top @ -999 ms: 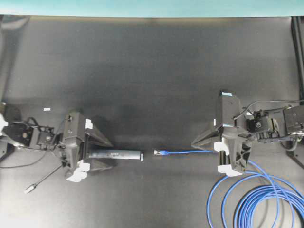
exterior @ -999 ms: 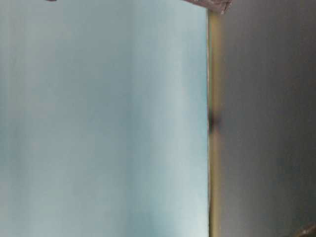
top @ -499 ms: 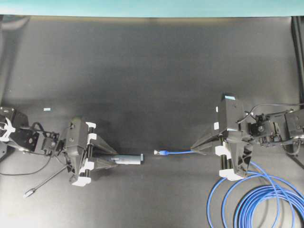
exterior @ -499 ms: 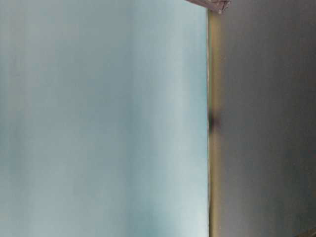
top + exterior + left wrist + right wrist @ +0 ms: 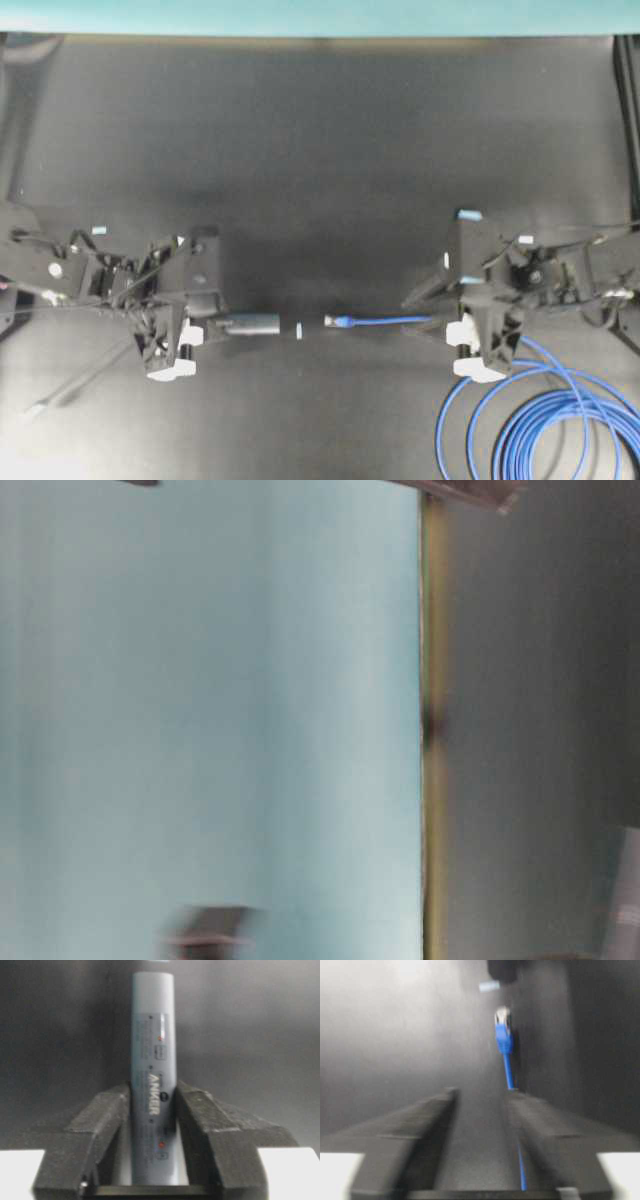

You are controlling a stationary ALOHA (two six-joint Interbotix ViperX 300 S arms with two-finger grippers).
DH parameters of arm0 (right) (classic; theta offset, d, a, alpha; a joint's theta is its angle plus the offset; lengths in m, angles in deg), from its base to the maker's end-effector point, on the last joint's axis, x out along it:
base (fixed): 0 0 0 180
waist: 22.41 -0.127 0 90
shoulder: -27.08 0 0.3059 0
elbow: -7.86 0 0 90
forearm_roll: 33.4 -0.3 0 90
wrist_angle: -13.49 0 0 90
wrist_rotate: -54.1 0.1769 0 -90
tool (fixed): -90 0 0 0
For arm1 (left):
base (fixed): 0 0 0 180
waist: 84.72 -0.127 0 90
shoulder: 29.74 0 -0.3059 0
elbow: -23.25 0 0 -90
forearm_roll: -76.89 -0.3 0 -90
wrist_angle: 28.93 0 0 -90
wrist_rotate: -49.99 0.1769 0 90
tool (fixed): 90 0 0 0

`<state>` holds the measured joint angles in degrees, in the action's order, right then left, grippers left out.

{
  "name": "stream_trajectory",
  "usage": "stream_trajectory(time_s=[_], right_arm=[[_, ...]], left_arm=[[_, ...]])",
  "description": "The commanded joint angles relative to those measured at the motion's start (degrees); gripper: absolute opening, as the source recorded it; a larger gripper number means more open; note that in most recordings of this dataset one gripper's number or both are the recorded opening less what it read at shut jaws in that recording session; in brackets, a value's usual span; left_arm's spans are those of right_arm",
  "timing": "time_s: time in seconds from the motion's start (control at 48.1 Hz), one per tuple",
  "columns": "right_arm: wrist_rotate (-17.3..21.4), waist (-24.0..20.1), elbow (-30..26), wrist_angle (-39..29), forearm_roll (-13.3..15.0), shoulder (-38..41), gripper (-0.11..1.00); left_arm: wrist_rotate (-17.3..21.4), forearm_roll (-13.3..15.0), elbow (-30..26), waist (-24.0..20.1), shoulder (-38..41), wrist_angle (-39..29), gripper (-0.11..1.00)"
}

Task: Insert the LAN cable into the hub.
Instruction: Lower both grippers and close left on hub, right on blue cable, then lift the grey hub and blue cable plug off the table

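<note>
The hub (image 5: 255, 323), a slim grey bar, lies lengthwise left of centre, and my left gripper (image 5: 222, 325) is shut on its rear part. In the left wrist view the hub (image 5: 152, 1045) stands straight out between both pads (image 5: 192, 1105), which press its sides. The LAN cable (image 5: 385, 321) runs right from its blue-booted plug (image 5: 340, 322), a small gap from the hub's tip. My right gripper (image 5: 413, 318) is open, and in the right wrist view the LAN cable (image 5: 506, 1062) lies loose along the inside of the right finger of that gripper (image 5: 481, 1092).
The rest of the blue cable is coiled in loops (image 5: 545, 425) at the front right, under the right arm. The hub's thin grey lead (image 5: 85, 372) trails to the front left, blurred. The table-level view is a blur of teal wall.
My left gripper has shut on the hub and its wrist has turned. My right gripper has opened and let go of the cable; the plug has stayed in place.
</note>
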<state>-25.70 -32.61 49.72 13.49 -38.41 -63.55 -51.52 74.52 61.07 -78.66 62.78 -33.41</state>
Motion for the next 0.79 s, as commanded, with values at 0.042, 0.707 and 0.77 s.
stream_trajectory(time_s=[0.042,0.707,0.77], right_arm=[[0.09,0.18,-0.44,3.08,0.18,3.16,0.63],[-3.96,1.93,-7.82,14.33,0.44,20.21,0.68],[-4.04,1.93,-8.09,14.5,0.44,21.01,0.68]], left_arm=[[1.58,-0.18,-5.63,-0.09,-3.34,-8.88,0.29],[1.49,-0.26,-9.84,-0.18,-2.46,-16.79,0.29],[1.32,-0.18,-9.84,-0.18,-2.46,-16.79,0.29]])
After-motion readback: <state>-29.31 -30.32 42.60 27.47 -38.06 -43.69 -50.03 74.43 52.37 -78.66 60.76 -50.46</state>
